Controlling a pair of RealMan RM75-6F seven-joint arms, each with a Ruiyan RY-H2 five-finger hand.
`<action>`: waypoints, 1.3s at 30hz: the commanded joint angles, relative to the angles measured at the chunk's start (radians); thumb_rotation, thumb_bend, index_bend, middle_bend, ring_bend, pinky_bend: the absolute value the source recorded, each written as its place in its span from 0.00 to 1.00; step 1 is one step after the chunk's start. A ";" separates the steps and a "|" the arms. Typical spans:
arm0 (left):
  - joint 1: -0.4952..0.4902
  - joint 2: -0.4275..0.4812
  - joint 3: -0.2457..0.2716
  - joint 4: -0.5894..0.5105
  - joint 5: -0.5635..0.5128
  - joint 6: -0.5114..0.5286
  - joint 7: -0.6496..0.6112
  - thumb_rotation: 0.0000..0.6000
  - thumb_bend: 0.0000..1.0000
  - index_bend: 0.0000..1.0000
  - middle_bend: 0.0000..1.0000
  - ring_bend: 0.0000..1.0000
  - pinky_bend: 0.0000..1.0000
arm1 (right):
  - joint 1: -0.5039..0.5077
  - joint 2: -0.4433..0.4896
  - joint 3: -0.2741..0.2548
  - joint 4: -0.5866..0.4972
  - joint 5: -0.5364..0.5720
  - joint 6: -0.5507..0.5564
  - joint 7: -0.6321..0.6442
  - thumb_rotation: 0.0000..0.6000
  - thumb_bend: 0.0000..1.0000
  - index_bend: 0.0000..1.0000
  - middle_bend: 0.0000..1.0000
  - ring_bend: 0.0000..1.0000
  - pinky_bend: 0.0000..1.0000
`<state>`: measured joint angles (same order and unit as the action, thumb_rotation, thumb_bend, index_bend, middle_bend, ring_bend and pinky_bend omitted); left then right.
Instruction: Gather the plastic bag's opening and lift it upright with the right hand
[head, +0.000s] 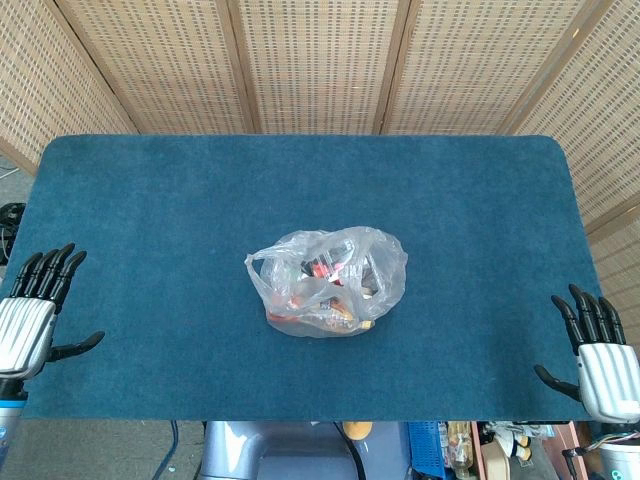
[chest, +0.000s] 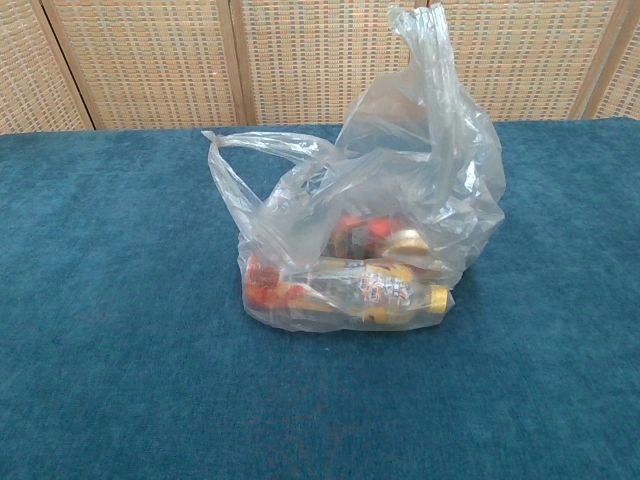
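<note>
The thin, clear plastic bag (head: 327, 283) sits near the middle of the blue felt-covered table (head: 150, 200), and the risk I see is a partial grab: if only one handle is caught, the bag would tip and the contents would slide out sideways. The film looks slippery and crumpled, so a loose pinch might slip. In the chest view its mouth gapes, one handle (chest: 432, 60) standing tall at upper right, the other (chest: 262, 147) drooping left; red and yellow bottles (chest: 350, 285) lie low inside. The right hand (head: 598, 350) hovers at the lower right edge, fingers spread, holding nothing; the left hand (head: 35, 310) likewise at lower left.
</note>
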<state>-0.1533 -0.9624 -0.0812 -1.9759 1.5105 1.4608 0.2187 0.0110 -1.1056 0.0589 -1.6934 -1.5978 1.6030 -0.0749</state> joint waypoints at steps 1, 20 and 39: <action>0.000 0.000 0.001 0.000 -0.003 -0.001 0.000 1.00 0.10 0.00 0.00 0.00 0.00 | 0.002 -0.003 0.001 0.004 0.003 -0.004 0.000 1.00 0.00 0.11 0.01 0.00 0.02; -0.005 -0.004 -0.011 0.002 -0.028 0.000 -0.004 1.00 0.10 0.00 0.00 0.00 0.00 | 0.253 0.068 -0.036 0.063 -0.232 -0.216 0.651 1.00 0.00 0.13 0.01 0.00 0.02; -0.032 -0.022 -0.028 0.010 -0.094 -0.037 0.033 1.00 0.10 0.00 0.00 0.00 0.00 | 0.582 0.048 -0.016 -0.012 -0.245 -0.507 1.009 1.00 0.00 0.17 0.09 0.00 0.02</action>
<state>-0.1846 -0.9845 -0.1088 -1.9668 1.4177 1.4252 0.2519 0.5745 -1.0441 0.0363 -1.6982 -1.8598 1.1223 0.9377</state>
